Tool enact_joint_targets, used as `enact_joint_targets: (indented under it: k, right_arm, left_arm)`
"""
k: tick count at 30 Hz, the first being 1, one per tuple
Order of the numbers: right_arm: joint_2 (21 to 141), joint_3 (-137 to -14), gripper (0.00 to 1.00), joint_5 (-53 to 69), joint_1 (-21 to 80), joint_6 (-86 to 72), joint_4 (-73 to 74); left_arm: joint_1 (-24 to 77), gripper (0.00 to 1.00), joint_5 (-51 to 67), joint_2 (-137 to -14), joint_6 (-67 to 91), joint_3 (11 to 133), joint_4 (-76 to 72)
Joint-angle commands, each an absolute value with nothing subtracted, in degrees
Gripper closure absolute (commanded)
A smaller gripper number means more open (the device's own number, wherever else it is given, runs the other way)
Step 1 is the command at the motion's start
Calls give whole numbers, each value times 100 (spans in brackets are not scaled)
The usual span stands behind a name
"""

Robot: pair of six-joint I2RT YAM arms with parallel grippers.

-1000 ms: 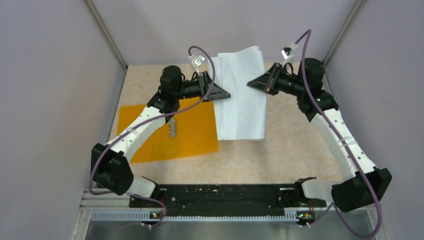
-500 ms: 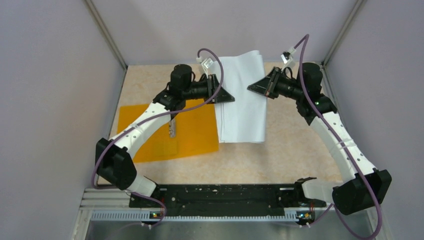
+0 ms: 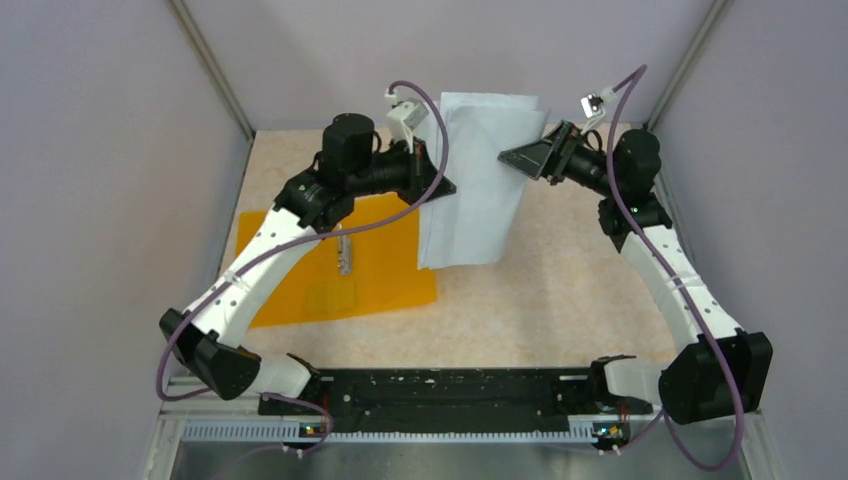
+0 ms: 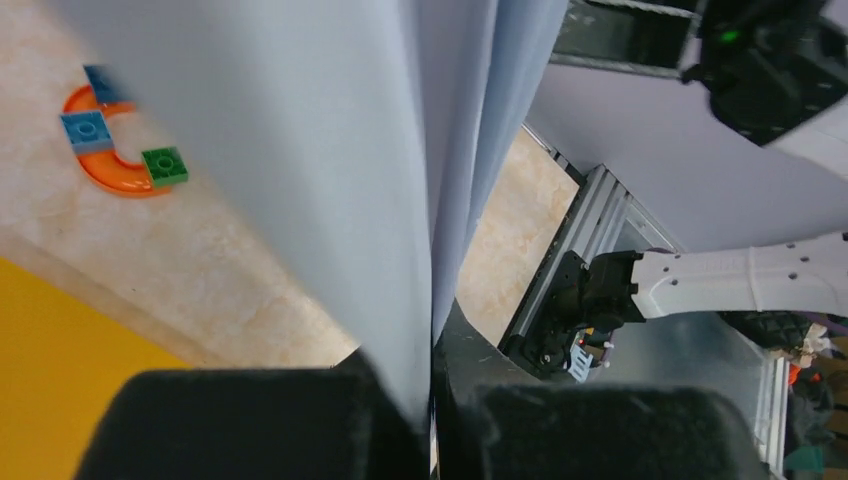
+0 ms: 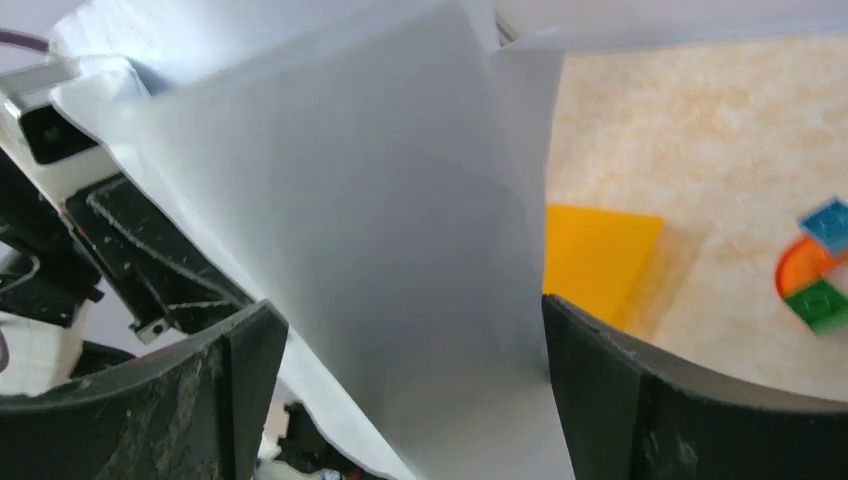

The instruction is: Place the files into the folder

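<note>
My left fingers (image 4: 455, 430) clamp the sheets (image 3: 478, 180) upright to carry them to the folder (image 3: 385, 265); right fingers (image 3: 515, 157) apart, straddling them loosely.

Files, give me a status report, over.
Left gripper shut on files, sheets raised off table. Right gripper open, sheets between its fingers. Folder lies open, unfilled. Toy blocks near it, not on it.

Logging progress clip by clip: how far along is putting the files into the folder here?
Done: the folder lies open on the table, metal clip showing, no sheets in it. In hand: the files hang lifted, pinched at one edge by the shut left gripper; the right gripper stands open around the other edge. Left: carry the sheets over the folder and lay them in.
</note>
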State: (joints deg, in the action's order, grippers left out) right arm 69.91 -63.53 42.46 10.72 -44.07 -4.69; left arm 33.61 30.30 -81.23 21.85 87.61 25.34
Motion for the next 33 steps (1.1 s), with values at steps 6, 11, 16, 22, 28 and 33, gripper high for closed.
enact_joint_targets:
  k: [6,11,16,22,28,33]
  right_arm:
    - [7259,-6114,2,5695,765,-6312,-5646]
    - [7303,-6227,1,6002,750,-6640,-6515]
    - [7243,-6101,1,6223,745,-6943,-7155]
    - [7563,-6161,1,6370,745,-8937,-9577]
    - [7551,-6275,2,6467,1044,-9240,-9868]
    - [7428,-6368,7,6364,1122,-9310,-9866]
  left_arm:
    - [3717,100,3618,-7524,1236,10232,3410]
    - [3776,100,3909,-7441,1196,10637,3476]
    - [3804,100,4296,-7380,1242,10760,3317]
    - [3806,100,4491,-7349,1081,10703,3251]
    - [3808,100,4328,-7197,958,10606,3083]
    - [3792,100,3552,-7026,831,10524,3138]
